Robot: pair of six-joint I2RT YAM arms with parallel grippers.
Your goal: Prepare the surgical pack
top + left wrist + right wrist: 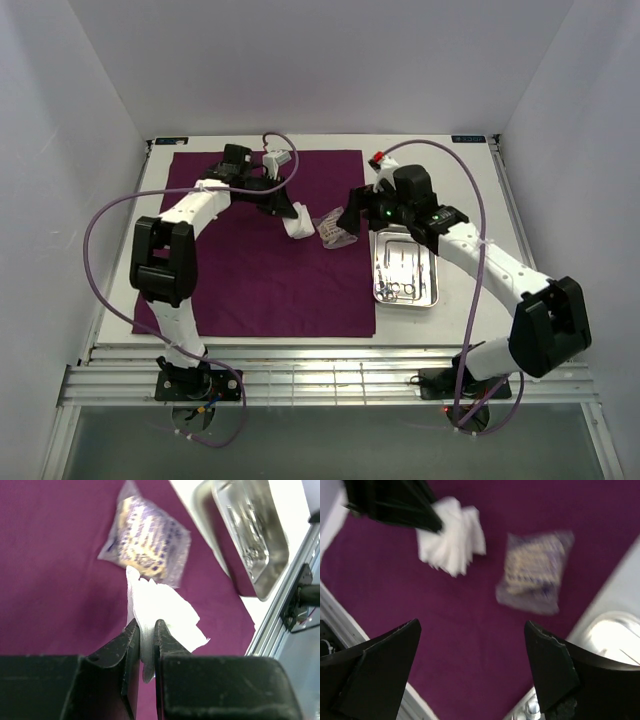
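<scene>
Clamping white gauze pads (160,610) with left fingers (125,650), holding right fingers (385,665) apart over sealed packet (145,535); done spreading purple cloth (260,280), left moving steel tray (435,275) beside right fingers, then folding.

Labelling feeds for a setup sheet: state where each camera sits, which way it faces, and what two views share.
Top external: above, behind the bases, facing down on the large deep-purple cloth and small steel tray; left arm, right arm shown.
Left wrist: on its arm, facing down past the left tool, shut on a white gauze pad.
Right wrist: on its arm, facing down at the cloth through the open right tool.
Shared: both wrist views show the gauze pad and a clear plastic packet.
</scene>
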